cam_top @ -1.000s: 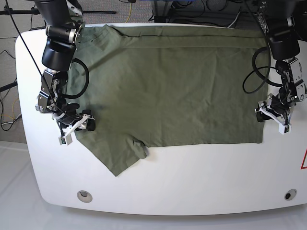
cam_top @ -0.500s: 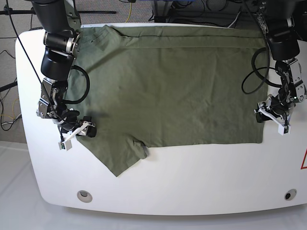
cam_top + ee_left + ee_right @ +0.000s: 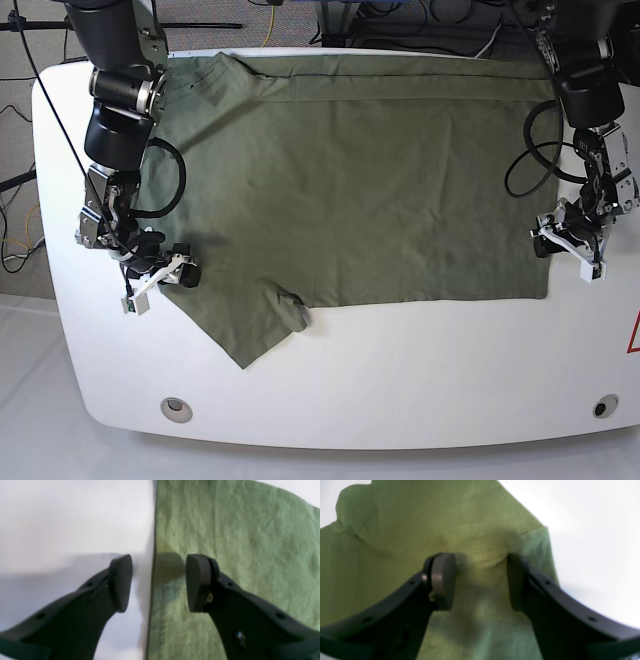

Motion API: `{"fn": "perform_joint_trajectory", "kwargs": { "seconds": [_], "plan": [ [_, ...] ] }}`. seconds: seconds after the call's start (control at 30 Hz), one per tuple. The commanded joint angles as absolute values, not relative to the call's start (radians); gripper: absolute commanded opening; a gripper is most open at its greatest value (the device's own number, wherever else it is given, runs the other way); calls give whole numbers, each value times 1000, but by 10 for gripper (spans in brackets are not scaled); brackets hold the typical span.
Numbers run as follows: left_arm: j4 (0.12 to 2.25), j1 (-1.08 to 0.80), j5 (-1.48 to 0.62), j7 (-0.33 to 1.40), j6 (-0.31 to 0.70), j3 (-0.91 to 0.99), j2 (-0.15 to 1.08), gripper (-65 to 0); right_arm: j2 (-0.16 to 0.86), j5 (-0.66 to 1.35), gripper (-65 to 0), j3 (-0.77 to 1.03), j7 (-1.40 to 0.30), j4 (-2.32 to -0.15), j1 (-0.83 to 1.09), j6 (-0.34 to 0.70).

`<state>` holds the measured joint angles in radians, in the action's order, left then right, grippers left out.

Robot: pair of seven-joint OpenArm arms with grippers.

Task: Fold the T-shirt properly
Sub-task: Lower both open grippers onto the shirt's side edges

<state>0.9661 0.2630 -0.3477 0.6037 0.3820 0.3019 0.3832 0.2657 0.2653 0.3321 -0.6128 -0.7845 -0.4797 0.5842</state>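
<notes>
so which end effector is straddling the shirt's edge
The left end effector: one finger over bare table, one over the T-shirt. The right end effector sits wholly over fabric.

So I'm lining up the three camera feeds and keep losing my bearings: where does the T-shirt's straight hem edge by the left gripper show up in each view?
Base: hem edge runs down the shirt's right side, beside the left gripper.
Left wrist: hem edge runs vertically mid-frame, between the open fingertips.
Right wrist: not in it; only a sleeve shows.
Shared landmark: the white table.

Black jointed arms, looped black cables, white-trimmed wrists, dark curved fingers [image 3: 120,582] with flat pads.
</notes>
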Motion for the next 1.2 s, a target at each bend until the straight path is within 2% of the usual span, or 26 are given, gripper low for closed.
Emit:
{"fn": "perform_joint_trajectory", "kwargs": {
  "seconds": [0.0, 0.47, 0.8, 1.17],
  "plan": [
    [987, 281, -352, 587, 384, 304, 401, -329, 282, 271, -331, 333, -597, -808, -503, 586],
    [987, 279, -357, 576, 386, 304, 397, -328, 279, 272, -331, 324, -589, -800, -508, 590],
    [988, 286, -355, 565, 389, 305, 400, -329, 284, 239, -331, 327, -496, -713, -532, 585],
    [975, 296, -346, 553, 387, 298, 393, -327, 282, 261, -330, 325, -542, -758, -509, 589]
  ]
}}
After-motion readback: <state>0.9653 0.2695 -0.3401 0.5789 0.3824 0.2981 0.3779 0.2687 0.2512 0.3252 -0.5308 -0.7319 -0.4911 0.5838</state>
